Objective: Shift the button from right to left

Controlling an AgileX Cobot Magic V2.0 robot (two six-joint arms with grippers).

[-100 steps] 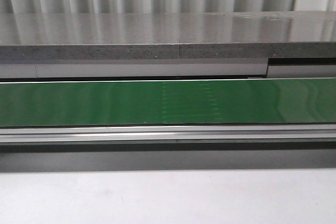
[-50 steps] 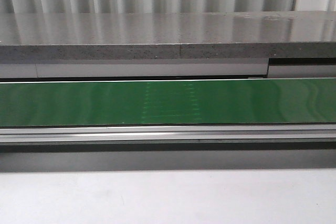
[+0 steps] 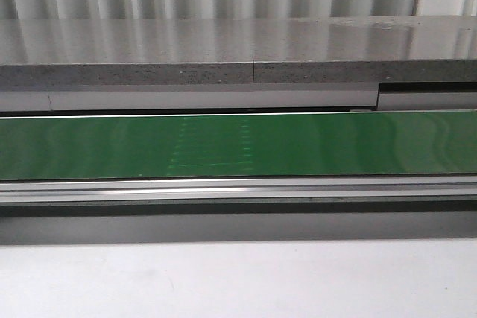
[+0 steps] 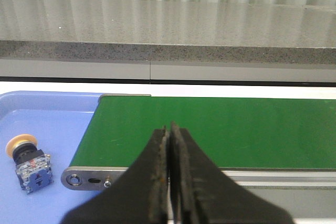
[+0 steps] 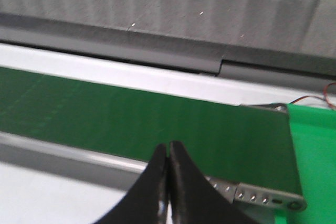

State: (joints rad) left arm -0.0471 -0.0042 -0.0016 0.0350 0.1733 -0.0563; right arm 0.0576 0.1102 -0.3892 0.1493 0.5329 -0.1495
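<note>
The button, a yellow-orange cap on a blue boxy body, lies tilted in a light blue tray beside the end of the green belt. My left gripper is shut and empty over the belt's near rail, well apart from the button. In the right wrist view my right gripper is shut with nothing in it, above the near edge of the belt. Neither gripper shows in the front view, and no button shows there.
The green belt runs across the front view with a faint stitched seam, behind a metal rail. A grey stone ledge lies beyond. A green bin stands at the belt's other end.
The seam on the belt has drifted left across the front view. Nothing else has moved.
</note>
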